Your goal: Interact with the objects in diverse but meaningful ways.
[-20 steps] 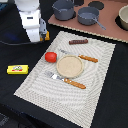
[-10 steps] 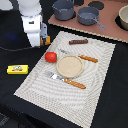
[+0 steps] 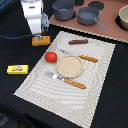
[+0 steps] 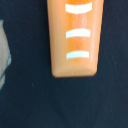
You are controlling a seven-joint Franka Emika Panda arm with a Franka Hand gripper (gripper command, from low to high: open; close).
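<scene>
The orange ridged bread block (image 3: 41,40) lies on the black table just off the striped placemat's far left corner. My gripper (image 3: 36,35) hangs right above it, its fingertips at the block's left end. The fingers are wide open. The wrist view shows the bread block (image 4: 73,35) close up, flat on the table, with no fingers in sight. The red tomato (image 3: 50,56) sits on the mat, the thin brown stick (image 3: 78,42) lies at the mat's far edge, and the yellow labelled bar (image 3: 17,69) is left of the mat. The grey long-handled pot (image 3: 88,15) stands at the back.
A tan round plate (image 3: 70,66) sits mid-placemat (image 3: 95,95), with an orange-handled knife (image 3: 86,58) beyond it and an orange-handled fork (image 3: 70,81) in front. A second grey pot (image 3: 63,9) and a bowl (image 3: 123,17) stand on the brown board at the back.
The gripper stays over the bread block, shifted only slightly. The block has been set down on the table and let go; nothing else has moved.
</scene>
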